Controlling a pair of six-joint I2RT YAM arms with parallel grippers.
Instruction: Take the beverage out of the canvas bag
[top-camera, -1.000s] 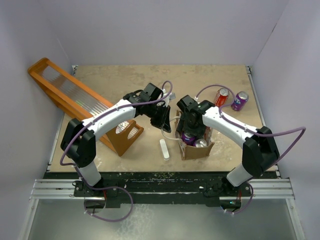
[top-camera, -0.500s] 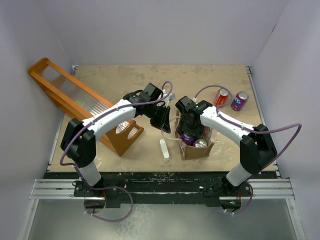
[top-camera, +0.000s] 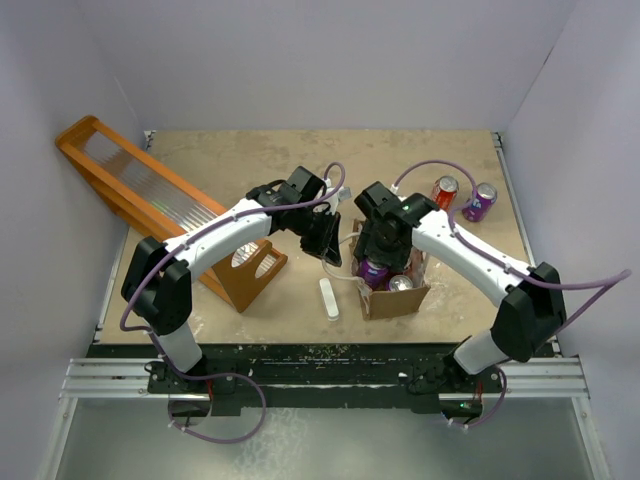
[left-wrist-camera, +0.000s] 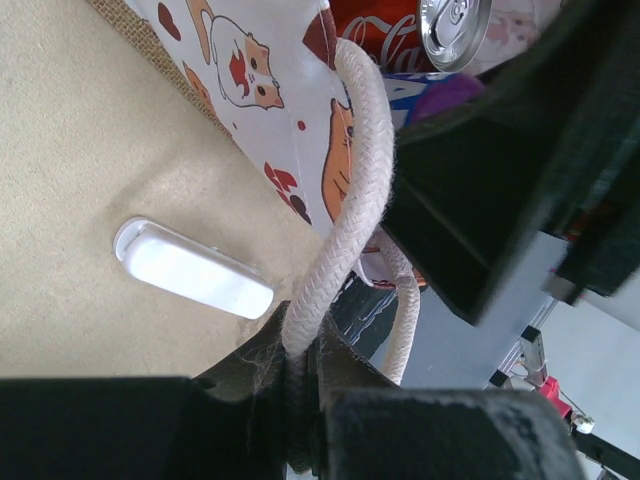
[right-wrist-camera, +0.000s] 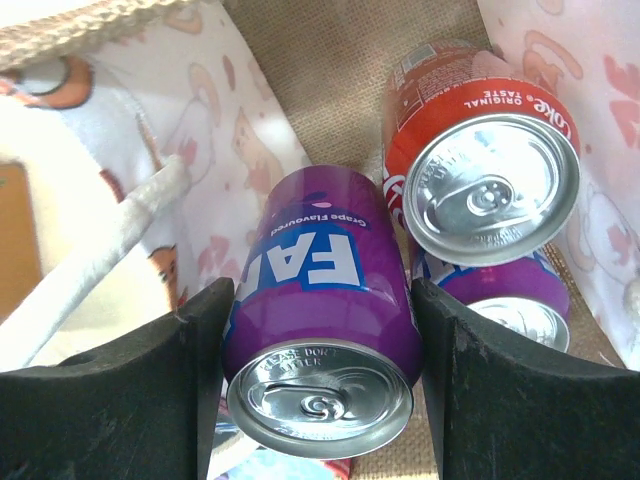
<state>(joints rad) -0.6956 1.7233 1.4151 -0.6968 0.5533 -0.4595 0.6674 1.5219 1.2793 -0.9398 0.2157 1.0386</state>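
Clamping the canvas bag's (top-camera: 392, 302) handle (left-wrist-camera: 355, 190), the left gripper (left-wrist-camera: 300, 388) is staying clenched. The right gripper (right-wrist-camera: 320, 395) is seemingly squeezing the purple can (right-wrist-camera: 315, 285) inside the bag, at the table's (top-camera: 250, 160) 4 o'clock, its elbow (top-camera: 527, 310) swinging out toward 3 o'clock.

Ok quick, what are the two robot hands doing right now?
Left gripper: closed on the rope handle.
Right gripper: jaws closed around the purple can.
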